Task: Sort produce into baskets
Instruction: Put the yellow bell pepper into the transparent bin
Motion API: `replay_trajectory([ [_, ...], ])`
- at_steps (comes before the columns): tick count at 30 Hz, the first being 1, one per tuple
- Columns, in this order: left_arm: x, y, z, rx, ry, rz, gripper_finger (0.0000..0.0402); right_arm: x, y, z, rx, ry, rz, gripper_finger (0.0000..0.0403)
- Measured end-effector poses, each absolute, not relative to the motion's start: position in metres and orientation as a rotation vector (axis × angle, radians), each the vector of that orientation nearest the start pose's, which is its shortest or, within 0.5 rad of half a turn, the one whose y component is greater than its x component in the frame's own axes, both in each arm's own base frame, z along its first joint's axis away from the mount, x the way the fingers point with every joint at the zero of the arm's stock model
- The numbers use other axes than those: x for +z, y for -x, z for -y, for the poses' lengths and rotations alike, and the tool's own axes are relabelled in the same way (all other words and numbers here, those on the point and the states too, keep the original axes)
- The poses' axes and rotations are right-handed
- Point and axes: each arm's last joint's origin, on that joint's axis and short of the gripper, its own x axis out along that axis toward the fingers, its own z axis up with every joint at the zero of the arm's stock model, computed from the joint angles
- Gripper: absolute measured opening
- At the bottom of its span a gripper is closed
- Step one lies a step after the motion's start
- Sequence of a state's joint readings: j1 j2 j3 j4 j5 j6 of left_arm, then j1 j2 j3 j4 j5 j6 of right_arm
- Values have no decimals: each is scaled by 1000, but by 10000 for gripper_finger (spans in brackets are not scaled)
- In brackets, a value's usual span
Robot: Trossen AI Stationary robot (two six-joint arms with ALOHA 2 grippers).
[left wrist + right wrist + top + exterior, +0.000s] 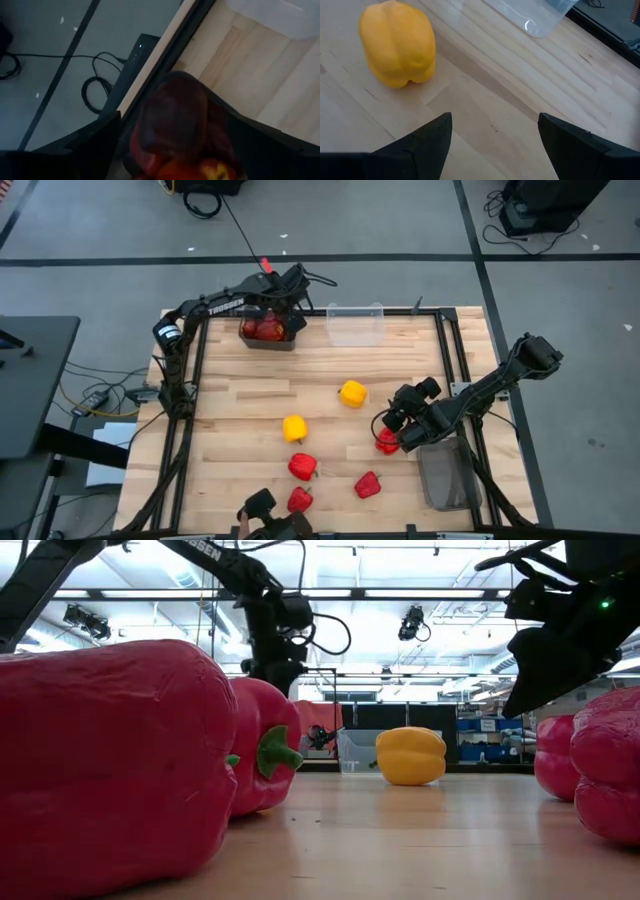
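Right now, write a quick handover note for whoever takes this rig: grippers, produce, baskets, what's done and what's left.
Left gripper: over the dark grey basket at the far edge, which holds dark red fruit.
Right gripper: open, empty, above the table beside a red pepper.
Clear basket: looks empty. Mesh basket: near right, contents unclear.
Left to sort: two yellow peppers and four red peppers on the table.

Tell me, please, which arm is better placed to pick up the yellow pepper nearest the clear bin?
The right. Its right gripper hovers open just beside that yellow pepper, which is at the upper left of its wrist view. The left gripper is at the table's far edge, over the dark bin.
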State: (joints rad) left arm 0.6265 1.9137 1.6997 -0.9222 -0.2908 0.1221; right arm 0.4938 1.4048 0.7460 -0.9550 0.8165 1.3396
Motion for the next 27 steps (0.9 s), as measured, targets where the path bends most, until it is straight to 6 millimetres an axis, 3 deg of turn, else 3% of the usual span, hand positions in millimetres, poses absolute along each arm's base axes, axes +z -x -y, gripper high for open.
replay_trajectory([
  [6,305,-311,-227,693,144,-1172,359,174,-189,-80,-934,-179,-819,306],
  [11,310,-295,-195,665,131,-1126,345,174,-186,-91,-872,-177,-798,306],
  [17,304,-279,-126,501,144,-901,333,175,-189,-108,-752,-148,-734,306],
  [22,288,-273,-62,342,101,-724,328,181,-209,-119,-582,-119,-669,306],
  [27,268,-274,-9,189,31,-681,328,194,-231,-126,-442,-69,-546,306],
])
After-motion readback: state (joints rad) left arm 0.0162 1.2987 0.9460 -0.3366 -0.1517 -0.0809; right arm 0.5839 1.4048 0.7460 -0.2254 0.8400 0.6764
